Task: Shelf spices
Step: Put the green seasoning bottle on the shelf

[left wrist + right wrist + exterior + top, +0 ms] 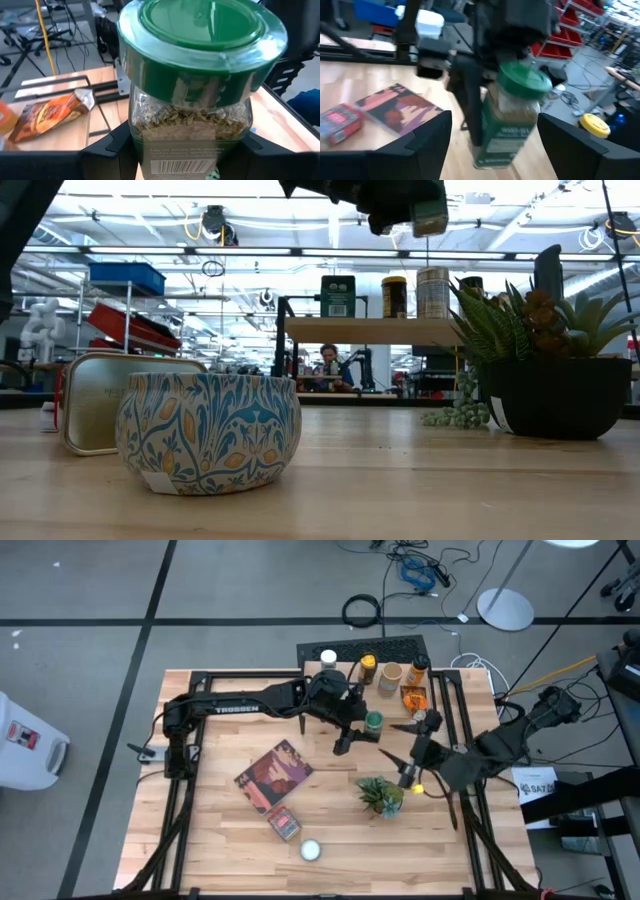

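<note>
Green-lidded jar [192, 85]: clamped upright in left gripper [358, 728], near shelf [447, 698]; right gripper [492, 137] open, empty; jar to be kept level, set among shelved jars

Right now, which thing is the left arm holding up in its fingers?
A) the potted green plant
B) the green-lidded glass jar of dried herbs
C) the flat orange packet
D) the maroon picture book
B: the green-lidded glass jar of dried herbs sits clamped between the left fingers.
</note>
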You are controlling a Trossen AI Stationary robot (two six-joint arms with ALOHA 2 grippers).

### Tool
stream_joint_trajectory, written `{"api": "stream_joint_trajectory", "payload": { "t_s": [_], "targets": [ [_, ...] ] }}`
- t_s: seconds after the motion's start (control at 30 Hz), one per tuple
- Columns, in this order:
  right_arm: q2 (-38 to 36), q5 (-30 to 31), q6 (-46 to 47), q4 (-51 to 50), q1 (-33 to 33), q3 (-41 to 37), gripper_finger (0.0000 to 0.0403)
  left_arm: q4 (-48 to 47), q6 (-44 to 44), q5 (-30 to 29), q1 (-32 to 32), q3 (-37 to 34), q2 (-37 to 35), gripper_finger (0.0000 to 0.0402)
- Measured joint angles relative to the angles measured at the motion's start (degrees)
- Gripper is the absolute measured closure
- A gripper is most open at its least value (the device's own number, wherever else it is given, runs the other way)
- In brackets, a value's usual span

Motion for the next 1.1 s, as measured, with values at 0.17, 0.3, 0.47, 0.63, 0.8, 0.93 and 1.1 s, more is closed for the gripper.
{"api": "stream_joint_trajectory", "payload": {
  "t_s": [0.17, 0.3, 0.47, 0.63, 0.8, 0.93, 1.1],
  "targets": [
    [-3.3, -1.1, -4.8, 10.5, -4.2, -7.3, 0.0119, -0.5, -0.3, 0.1, -0.3, 0.0, -1.3, 0.0203],
    [-6.7, -7.4, -11.0, 24.2, -6.6, -13.1, 0.0119, -1.1, -0.3, 0.6, -0.5, 0.0, -2.2, 0.0203],
    [-9.4, -13.3, -17.1, 35.5, -9.6, -17.7, 0.0121, -3.5, 0.0, 0.1, -0.2, 0.0, -2.2, 0.0203],
    [-9.7, -14.9, -17.7, 35.2, -13.4, -18.3, 0.0128, -2.5, 1.2, -7.7, 0.6, 0.0, -2.2, 0.0203],
    [-9.7, -15.0, -15.9, 32.7, -14.8, -18.2, 0.0131, 0.3, -1.4, -11.9, 2.5, 0.0, -0.8, 0.0203],
    [-9.7, -14.4, -13.2, 29.6, -14.9, -18.2, 0.0131, 0.7, -3.9, -13.7, 3.5, 0.0, 2.0, 0.0203],
    [-10.1, -13.0, -8.5, 23.0, -14.7, -18.2, 0.0131, 2.8, -6.0, -18.3, 3.7, 0.0, 4.5, 0.0203]
  ]
}}
